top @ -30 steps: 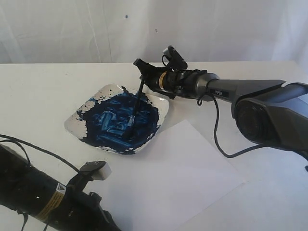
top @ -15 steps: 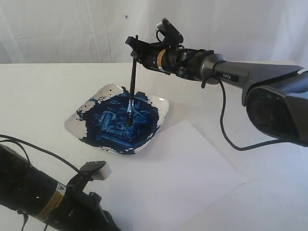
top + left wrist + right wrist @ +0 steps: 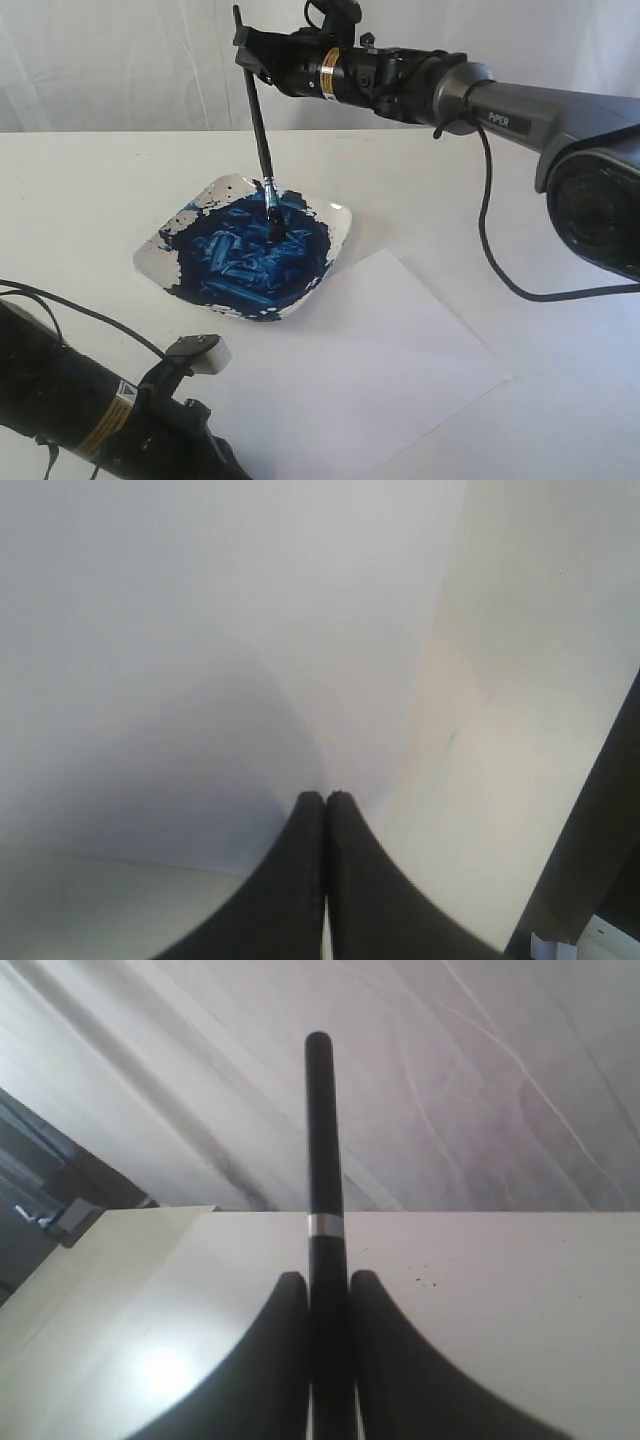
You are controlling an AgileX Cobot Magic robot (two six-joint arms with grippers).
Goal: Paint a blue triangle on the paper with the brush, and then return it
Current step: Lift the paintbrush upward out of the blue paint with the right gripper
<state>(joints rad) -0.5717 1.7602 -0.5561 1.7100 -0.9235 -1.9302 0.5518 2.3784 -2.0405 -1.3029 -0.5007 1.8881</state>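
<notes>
The right gripper (image 3: 252, 52) holds the brush (image 3: 258, 120) nearly upright over the dish (image 3: 158, 250).
The arm (image 3: 520, 100) stretches out level, high above the table (image 3: 80, 180). Its jaws are clamped on the upper part of the handle, whose top end pokes out past them. The blue tip hangs below the gripper at the paint (image 3: 240, 262); whether it touches, I cannot tell. The paper (image 3: 380, 350) lies lower, on the arm's side of the dish, its edge just beside the rim. The left gripper (image 3: 325, 798), jaws pressed together, sits low, well apart from the brush.

White "PiPER" lettering (image 3: 503, 118) on the right arm's grey link (image 3: 570, 102); left arm's yellow sticker (image 3: 106, 421) illegible.
</notes>
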